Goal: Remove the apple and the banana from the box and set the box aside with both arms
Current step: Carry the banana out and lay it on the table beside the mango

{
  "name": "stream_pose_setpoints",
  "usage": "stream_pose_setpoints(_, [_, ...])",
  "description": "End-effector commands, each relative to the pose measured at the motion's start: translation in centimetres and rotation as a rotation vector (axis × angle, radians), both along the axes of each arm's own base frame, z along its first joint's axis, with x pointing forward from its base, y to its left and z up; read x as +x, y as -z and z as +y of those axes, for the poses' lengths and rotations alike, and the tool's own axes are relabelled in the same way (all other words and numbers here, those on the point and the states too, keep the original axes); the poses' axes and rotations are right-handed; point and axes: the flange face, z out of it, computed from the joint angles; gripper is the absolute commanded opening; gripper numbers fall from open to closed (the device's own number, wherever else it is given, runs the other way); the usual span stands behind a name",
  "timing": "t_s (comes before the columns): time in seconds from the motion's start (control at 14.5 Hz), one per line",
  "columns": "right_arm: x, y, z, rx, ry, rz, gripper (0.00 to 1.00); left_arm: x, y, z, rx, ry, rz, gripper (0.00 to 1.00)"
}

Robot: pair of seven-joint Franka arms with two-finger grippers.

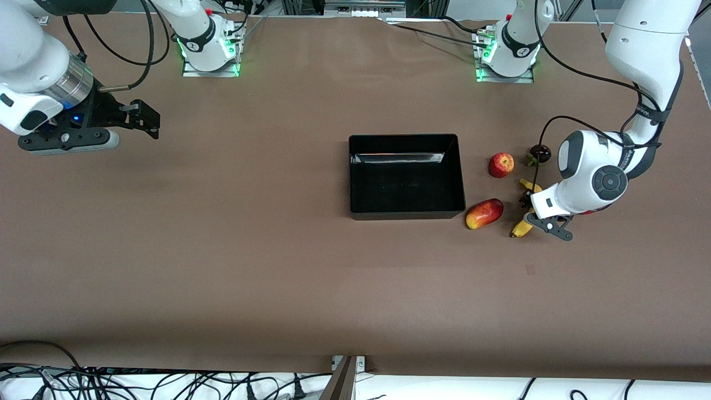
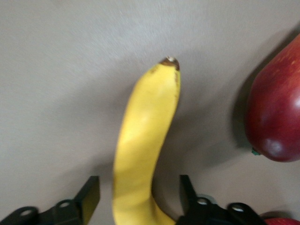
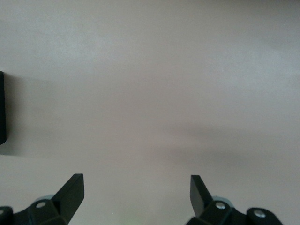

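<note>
The yellow banana (image 1: 522,228) lies on the table toward the left arm's end, mostly hidden under my left gripper (image 1: 532,214). In the left wrist view the banana (image 2: 143,154) runs between my open fingers, with a gap on each side, and my left gripper (image 2: 139,197) straddles it without touching. The red apple (image 1: 501,165) sits between the banana and the black box (image 1: 405,186), which is empty. My right gripper (image 1: 147,119) waits open and empty over bare table at the right arm's end; its wrist view (image 3: 136,187) shows only table between the fingers.
A red-and-yellow oval fruit (image 1: 484,213) lies beside the box's near corner, close to the banana, and shows in the left wrist view (image 2: 276,117). A small dark fruit (image 1: 540,153) lies by the apple. A corner of the box (image 3: 2,108) shows in the right wrist view.
</note>
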Motion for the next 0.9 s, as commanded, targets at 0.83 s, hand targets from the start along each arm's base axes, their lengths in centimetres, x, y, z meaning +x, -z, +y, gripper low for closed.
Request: stream_pose_setpoints(0.83, [-0.1,-0.7,0.0,-0.007,0.003,-0.002,1.00,-0.6,-33.5,-5.5,0.011,-0.226,-0.105,1.00])
